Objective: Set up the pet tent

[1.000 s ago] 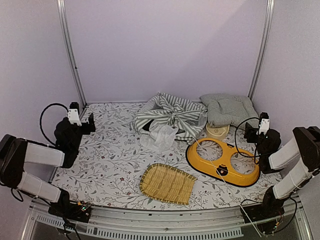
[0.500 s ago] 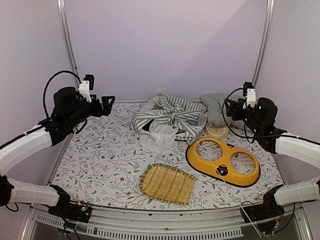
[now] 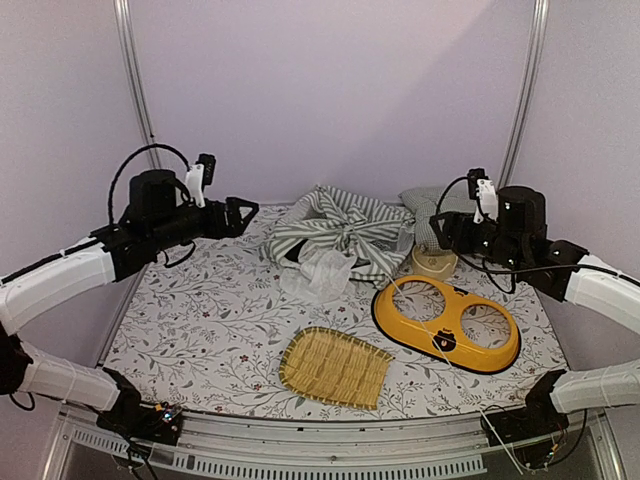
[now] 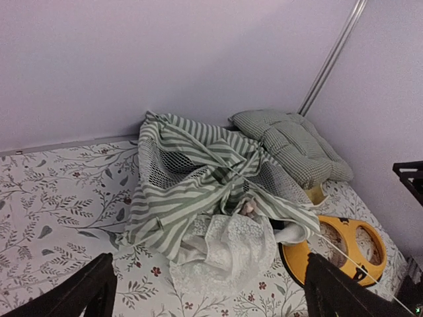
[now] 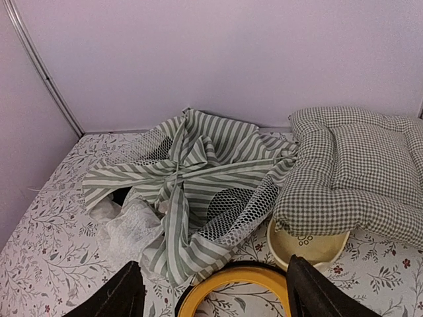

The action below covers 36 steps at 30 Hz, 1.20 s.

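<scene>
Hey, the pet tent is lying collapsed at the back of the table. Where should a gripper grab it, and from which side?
Probably at the gathered bunch of striped fabric in the middle of the pet tent, coming down from above. The folds converge there into a raised ridge that can be pinched, while the lace curtain at the front lies loose and crumpled on the table.

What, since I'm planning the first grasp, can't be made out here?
- Grey-green and white striped fabric pet tent: pole layout hidden inside crumpled folds, every view.
- Cream round bowl: far side covered by green-white checked cushion, right wrist view.
- Yellow two-hole plastic feeder: cut off by the bottom edge, right wrist view.
</scene>
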Each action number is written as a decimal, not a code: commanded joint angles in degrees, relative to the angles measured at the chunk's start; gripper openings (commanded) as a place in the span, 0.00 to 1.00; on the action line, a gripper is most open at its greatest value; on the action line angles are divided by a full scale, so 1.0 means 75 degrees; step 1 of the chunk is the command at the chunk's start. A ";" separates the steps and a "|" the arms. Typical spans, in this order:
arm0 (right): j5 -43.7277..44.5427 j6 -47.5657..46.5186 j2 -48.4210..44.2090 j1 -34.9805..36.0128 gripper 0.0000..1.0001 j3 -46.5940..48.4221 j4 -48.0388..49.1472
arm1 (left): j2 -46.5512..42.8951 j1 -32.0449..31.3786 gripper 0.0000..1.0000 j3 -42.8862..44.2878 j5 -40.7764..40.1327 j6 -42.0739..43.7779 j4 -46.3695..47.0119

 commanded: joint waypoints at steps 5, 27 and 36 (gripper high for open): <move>-0.2291 0.1100 -0.0364 -0.0034 0.99 -0.0402 -0.1319 | 0.1751 -0.2126 0.98 -0.0209 -0.0263 -0.0798 0.1102; -0.2333 0.2814 -0.0806 0.1536 0.94 -0.2498 -0.2208 | 0.7091 -0.3351 0.71 0.4001 -0.0133 -0.1145 0.1075; -0.2355 0.2578 -0.0528 0.1614 0.85 -0.2280 -0.2360 | 0.7715 -0.3417 0.58 0.4607 0.0012 -0.1546 0.1229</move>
